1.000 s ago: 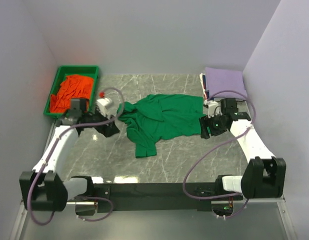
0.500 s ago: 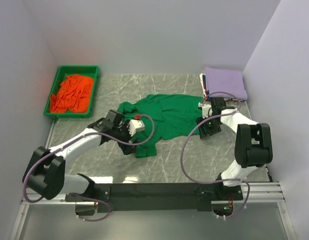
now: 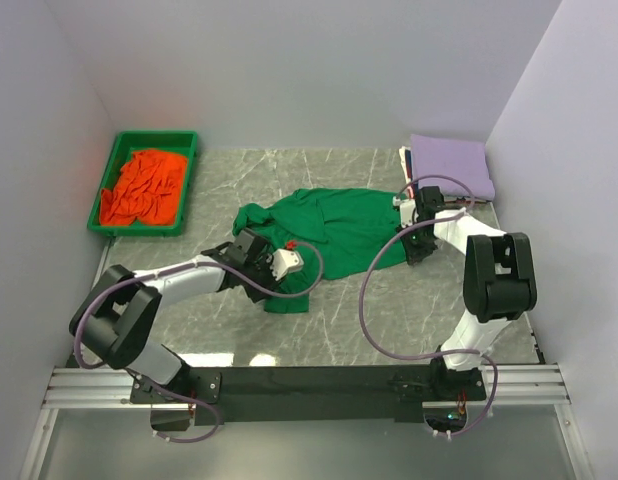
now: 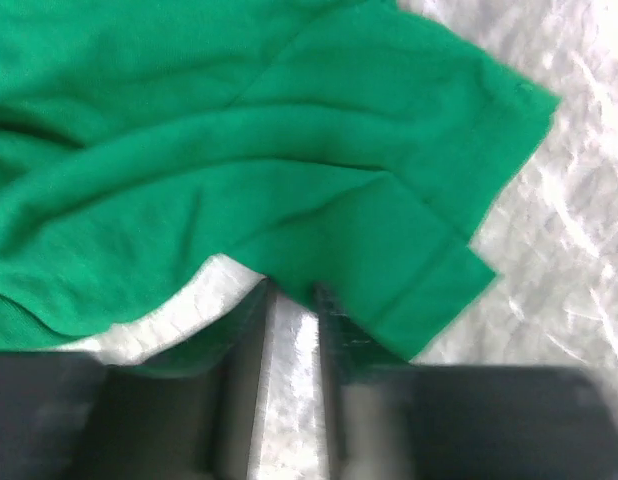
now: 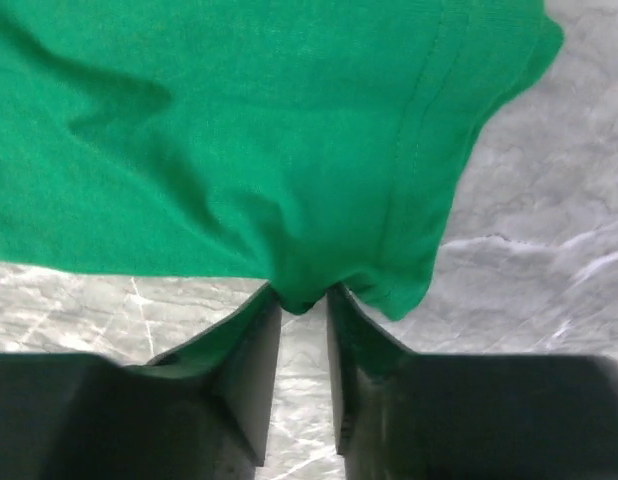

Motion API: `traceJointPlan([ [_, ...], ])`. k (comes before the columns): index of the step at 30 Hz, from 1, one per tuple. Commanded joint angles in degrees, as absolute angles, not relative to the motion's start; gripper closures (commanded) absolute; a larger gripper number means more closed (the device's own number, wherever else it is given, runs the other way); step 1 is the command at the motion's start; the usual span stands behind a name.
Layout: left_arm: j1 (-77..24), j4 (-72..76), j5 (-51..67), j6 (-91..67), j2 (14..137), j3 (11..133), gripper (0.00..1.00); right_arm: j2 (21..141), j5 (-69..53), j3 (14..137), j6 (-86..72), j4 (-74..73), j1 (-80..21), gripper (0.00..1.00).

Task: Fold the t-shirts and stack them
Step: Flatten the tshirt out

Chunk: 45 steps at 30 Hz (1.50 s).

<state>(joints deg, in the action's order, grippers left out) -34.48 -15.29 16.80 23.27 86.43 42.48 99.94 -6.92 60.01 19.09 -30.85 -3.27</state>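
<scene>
A bright green t-shirt (image 3: 324,232) lies spread and rumpled in the middle of the marble table. My left gripper (image 3: 267,288) is at its near left part, shut on a fold of the green cloth (image 4: 319,180) at its fingertips (image 4: 324,300). My right gripper (image 3: 414,250) is at the shirt's right edge, shut on a bunched bit of green hem (image 5: 409,150). An orange t-shirt (image 3: 141,186) lies crumpled in the tray. A folded lavender t-shirt (image 3: 449,165) tops a stack at the back right, with white and dark edges (image 3: 407,172) under it.
The green plastic tray (image 3: 114,155) stands at the back left against the wall. Walls close in the table on the left, back and right. Bare marble (image 3: 369,310) lies between the green shirt and the arm bases.
Both arms swung in from the sides to the green t-shirt, the left to its near left part, the right to its right edge. Both grippers closed on the cloth.
</scene>
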Motion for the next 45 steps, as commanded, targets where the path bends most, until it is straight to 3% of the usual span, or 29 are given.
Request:
traceJointPlan([
  [1, -34.63, -22.56, 15.46, 25.13, 83.0, 40.7, 0.77, 101.69, -5.8, 59.68, 19.6, -31.99, -4.39, 0.85],
  [3, -34.19, -26.52, 17.66, 27.77, 79.21, 39.3, 0.9, 100.03, -6.5, 58.37, 20.65, -34.09, -5.09, 1.0],
  [6, -33.75, -35.83, 20.56, 31.63, 70.42, 37.54, 0.98, 95.81, -7.47, 54.06, 23.11, -36.91, -6.94, 1.0],
  [10, -33.66, -46.57, 21.62, 36.82, 58.75, 36.91, 0.99, 89.31, -9.14, 48.36, 26.89, -42.61, -8.7, 1.0],
  [17, -33.31, -61.96, 17.5, 44.56, 54.67, 42.61, 0.99, 80.78, -10.46, 47.46, 36.55, -56.24, -8.79, 1.0],
  [19, -32.78, -66.17, 17.14, 45.79, 55.81, 44.03, 0.94, 80.07, -10.98, 49.03, 39.18, -59.05, -8.79, 0.94],
  [20, -32.78, -66.96, 16.27, 45.53, 56.16, 44.9, 0.87, 79.98, -11.33, 49.83, 39.81, -62.02, -8.7, 0.83],
  [21, -32.0, -67.76, 14.52, 45.7, 56.86, 45.09, 0.84, 79.81, -11.6, 51.84, 40.08, -63.01, -8.35, 0.65],
  [24, -26.23, -67.5, 14.76, 47.72, 58.35, 47.45, 0.71, 78.75, -14.23, 55.45, 40.96, -65.65, -7.65, 0.49],
  [28, -20.31, -62.0, 19.76, 47.39, 63.88, 56.32, 0.58, 80.85, -16.17, 60.64, 37.81, -62.95, -6.68, 0.48],
  [33, -20.39, -44.06, 23.45, 37.81, 73.18, 62.75, 0.52, 88.4, -17.05, 62.83, 30.25, -53.89, -5.98, 0.51],
  [37, -23.19, -34.47, 26.63, 33.58, 82.25, 66.61, 0.37, 97.55, -20.12, 66.0, 23.56, -49.67, -5.01, 0.55],
  [38, -25.38, -31.93, 26.63, 33.66, 85.31, 67.75, 0.27, 98.69, -20.56, 66.61, 22.68, -49.31, -4.66, 0.56],
  [45, -33.04, -23.47, 28.38, 38.49, 94.46, 68.46, 0.29, 104.67, -20.83, 68.2, 19.51, -47.99, -4.48, 0.59],
])
